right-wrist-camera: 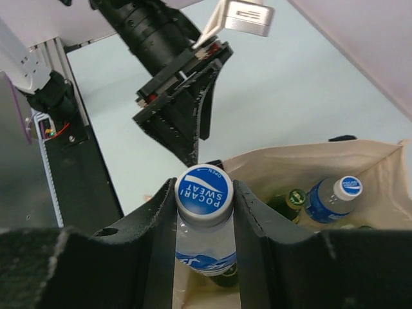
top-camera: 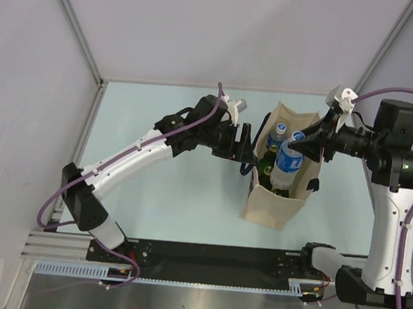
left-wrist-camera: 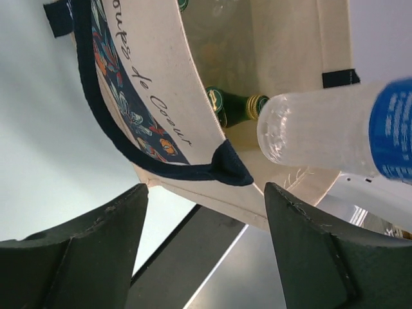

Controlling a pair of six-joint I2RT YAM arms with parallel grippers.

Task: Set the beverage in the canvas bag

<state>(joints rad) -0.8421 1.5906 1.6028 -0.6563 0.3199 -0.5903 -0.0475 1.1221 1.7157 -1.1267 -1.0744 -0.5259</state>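
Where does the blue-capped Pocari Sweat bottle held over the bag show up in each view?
Top external: the Pocari Sweat bottle is right of centre, tilted over the bag's mouth.
Left wrist: upper right, lying sideways with its clear base pointing left.
Right wrist: bottom centre, with its cap facing the camera.
Shared landmark: the canvas bag.

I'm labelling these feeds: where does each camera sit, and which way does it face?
Top external: above and behind, looking down at the canvas bag; both arms show.
Left wrist: beside the bag, facing its rim; left pincer shows.
Right wrist: over the bag, looking in; right pincer grips the bottle.
Shared: bag, bottle.
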